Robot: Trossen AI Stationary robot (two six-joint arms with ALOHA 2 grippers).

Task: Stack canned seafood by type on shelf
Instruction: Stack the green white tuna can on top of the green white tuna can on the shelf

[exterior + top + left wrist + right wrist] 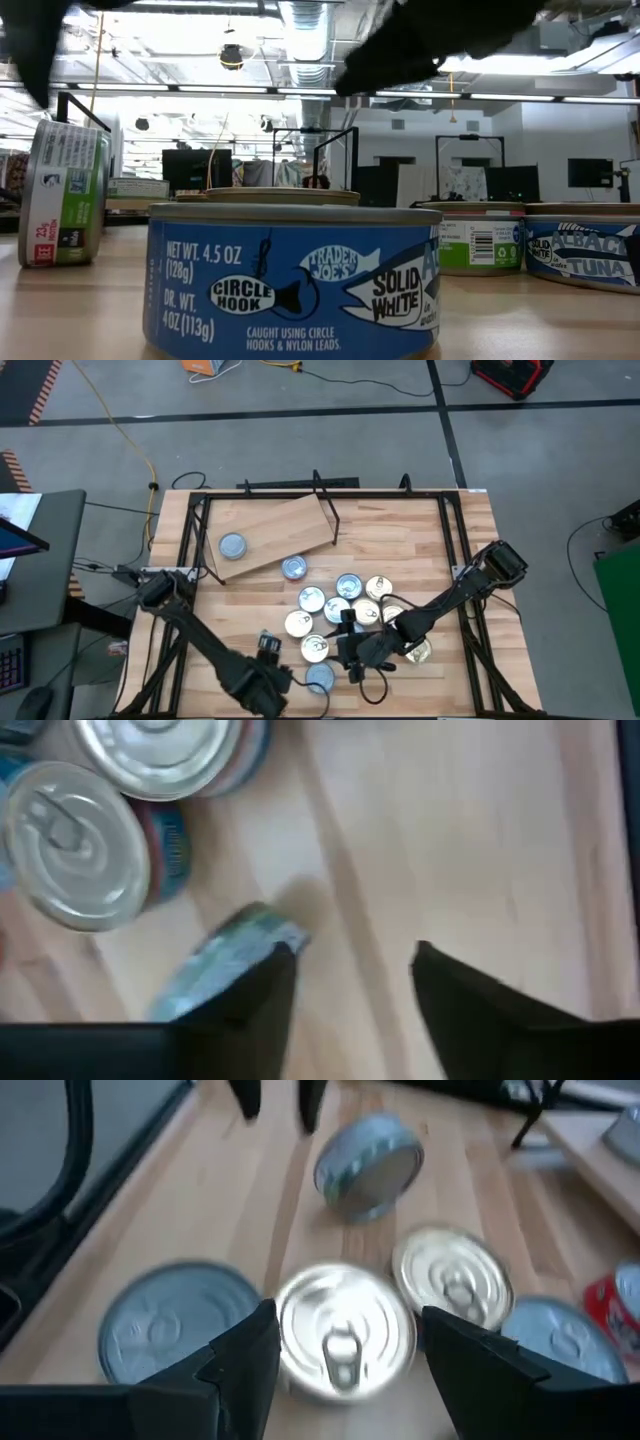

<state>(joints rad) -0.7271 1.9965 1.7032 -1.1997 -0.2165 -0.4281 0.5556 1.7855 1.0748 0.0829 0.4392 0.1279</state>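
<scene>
Several tins of canned seafood lie flat in a cluster (340,610) mid-table, with silver, grey and gold lids. One more (232,545) sits on the shelf (270,535), a plywood board at the far left, and another (294,568) lies by its near edge. A green-labelled tin (368,1165) stands tipped on its rim, also seen as the tilted tin (65,195) in the low view. My left gripper (355,980) is open just above and beside that tin, with bare wood between its fingers. My right gripper (345,1350) is open, its fingers either side of a gold-lidded tin (345,1330) that lies flat.
A grey-lidded tin (320,677) lies near the table's near edge between both grippers. A black rod frame (320,490) borders the table and stands at the shelf's edge. Bare wood (420,530) lies at the far right. A blue tin (290,280) fills the low view's foreground.
</scene>
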